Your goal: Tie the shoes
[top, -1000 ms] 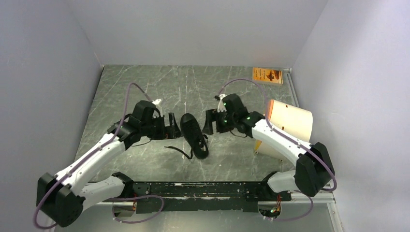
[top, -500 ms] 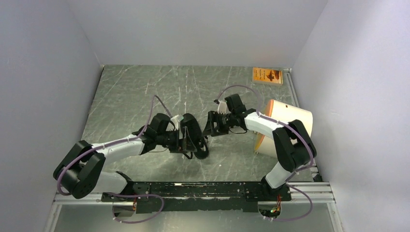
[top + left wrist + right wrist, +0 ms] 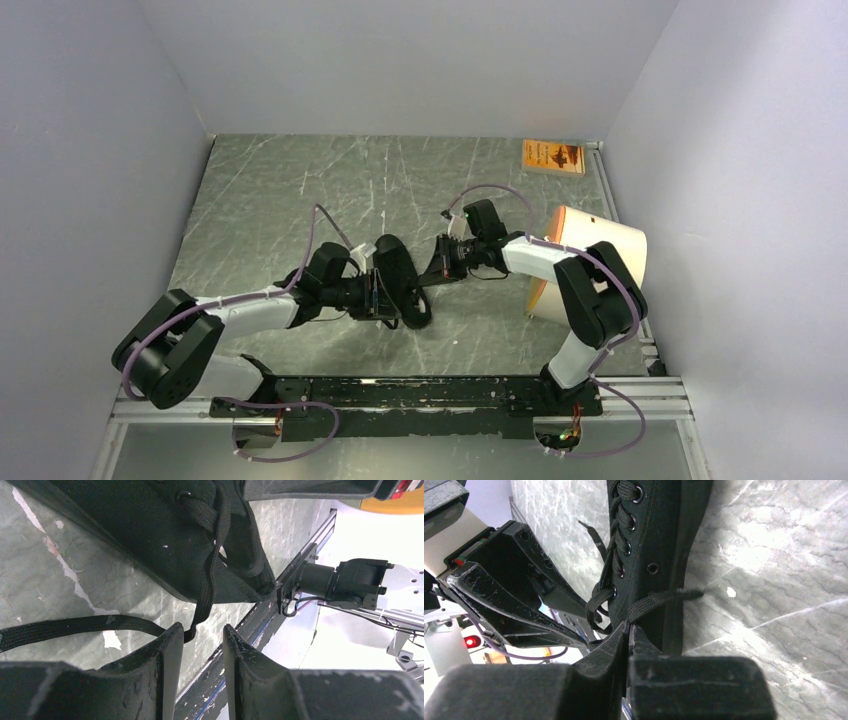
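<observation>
The black shoe (image 3: 400, 278) lies mid-table with its toe pointing away, between both grippers. My left gripper (image 3: 378, 294) is pressed to its left side, low near the heel. In the left wrist view the shoe (image 3: 150, 545) fills the top. The left gripper (image 3: 200, 630) has its jaws apart with a black lace between them. One black lace (image 3: 75, 626) trails left on the table and curls past the left fingertip. My right gripper (image 3: 438, 272) reaches the shoe's right side. In the right wrist view that gripper (image 3: 629, 626) is shut on the other lace (image 3: 659, 600), which comes off the shoe (image 3: 649, 540).
A cream-and-orange curved cylinder (image 3: 600, 255) stands just right of the right arm. An orange card (image 3: 553, 155) lies at the back right corner. White walls close in the table on three sides. A black rail (image 3: 430, 392) runs along the near edge.
Both arms have stretched in low to the shoe. The right jaws have shut on a lace. The left jaws have narrowed and moved up against the shoe's left side.
</observation>
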Robot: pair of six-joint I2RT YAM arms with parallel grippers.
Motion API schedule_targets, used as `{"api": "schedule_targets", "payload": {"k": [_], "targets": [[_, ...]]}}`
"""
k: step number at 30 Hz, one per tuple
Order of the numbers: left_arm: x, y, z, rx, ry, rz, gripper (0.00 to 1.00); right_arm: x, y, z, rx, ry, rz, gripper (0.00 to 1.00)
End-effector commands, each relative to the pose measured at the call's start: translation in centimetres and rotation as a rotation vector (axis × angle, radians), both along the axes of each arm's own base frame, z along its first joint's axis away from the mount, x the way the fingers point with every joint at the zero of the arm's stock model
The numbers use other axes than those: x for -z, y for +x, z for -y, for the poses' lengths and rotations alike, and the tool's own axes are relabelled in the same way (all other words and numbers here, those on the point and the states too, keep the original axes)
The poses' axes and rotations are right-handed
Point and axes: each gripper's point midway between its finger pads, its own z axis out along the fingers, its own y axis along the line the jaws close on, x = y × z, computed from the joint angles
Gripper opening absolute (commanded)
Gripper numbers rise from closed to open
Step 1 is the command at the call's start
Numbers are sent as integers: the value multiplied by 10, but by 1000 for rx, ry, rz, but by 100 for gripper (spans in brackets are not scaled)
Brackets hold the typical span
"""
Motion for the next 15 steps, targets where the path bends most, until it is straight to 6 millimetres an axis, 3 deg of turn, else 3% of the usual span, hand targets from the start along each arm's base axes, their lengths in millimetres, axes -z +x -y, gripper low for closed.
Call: {"api": "schedule_targets", "payload": {"k": [1, 6, 9, 13, 14, 15], "targets": [[-5, 4, 8, -6, -52, 31, 43, -9, -4, 2, 0, 8, -9, 1], [-7, 2, 13, 11, -60, 51, 60, -23, -16, 13, -24, -27, 25, 0], [-1, 1, 14, 17, -54, 44, 60, -36, -24, 17, -43, -26, 42, 0], [2, 6, 13, 20, -17, 60, 46, -50, -28, 25, -68, -68, 84, 0], [2, 8, 13, 25, -2, 66, 39, -54, -28, 27, -68, -76, 99, 0], [0, 11, 12, 27, 19, 81, 24, -58, -29, 29, -68, -83, 106, 0]]}}
